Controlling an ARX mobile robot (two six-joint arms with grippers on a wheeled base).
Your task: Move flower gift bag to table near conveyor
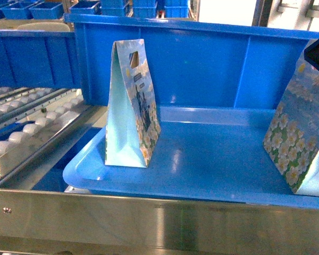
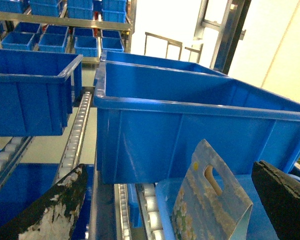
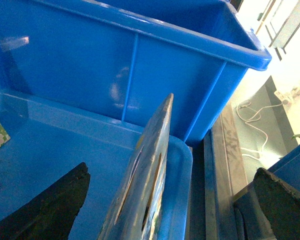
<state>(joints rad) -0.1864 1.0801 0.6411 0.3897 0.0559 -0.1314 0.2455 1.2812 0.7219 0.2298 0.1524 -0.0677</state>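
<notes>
Two flower gift bags stand upright on a blue tray (image 1: 202,164). One bag (image 1: 132,106) is at the tray's left, the other (image 1: 300,141) at its right edge. The left wrist view shows the left bag (image 2: 210,200) between the spread fingers of my left gripper (image 2: 170,202), which is open and not touching it. My right gripper (image 3: 165,205) is open around the folded top of the right bag (image 3: 145,175), with a gap on both sides. The conveyor's white roller lanes (image 1: 26,125) slope at the left. The table is out of view.
A deep blue bin (image 1: 191,58) stands right behind the tray, with another blue bin (image 1: 32,56) to its left. A steel rail (image 1: 159,223) runs along the front. More blue bins (image 2: 50,40) fill the shelves beyond. A white cable (image 3: 250,125) lies on the floor at the right.
</notes>
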